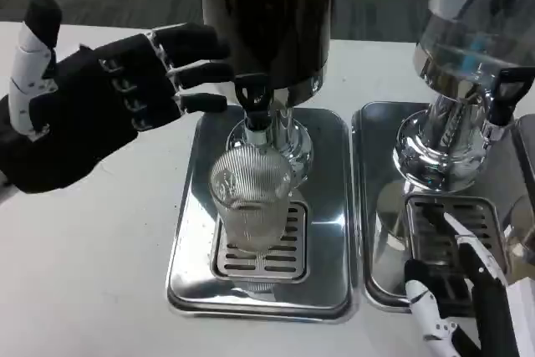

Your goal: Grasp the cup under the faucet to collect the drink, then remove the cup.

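item: ribbed clear glass cup, cylindrical, upright on the slotted metal grate of your left drip tray, directly beneath the black-handled faucet of the dark drink dispenser. tray is polished steel, rectangular, rounded corners. your left hand, black-palmed with a white-and-black thumb, hovers left of the faucet, fingers spread and holding nothing, clear of the cup. your right hand lies at the lower right over the second tray; its white-and-black fingers extend apart, gripping nothing. second dispenser: clear vessel on a chrome pedestal. surface: white table.
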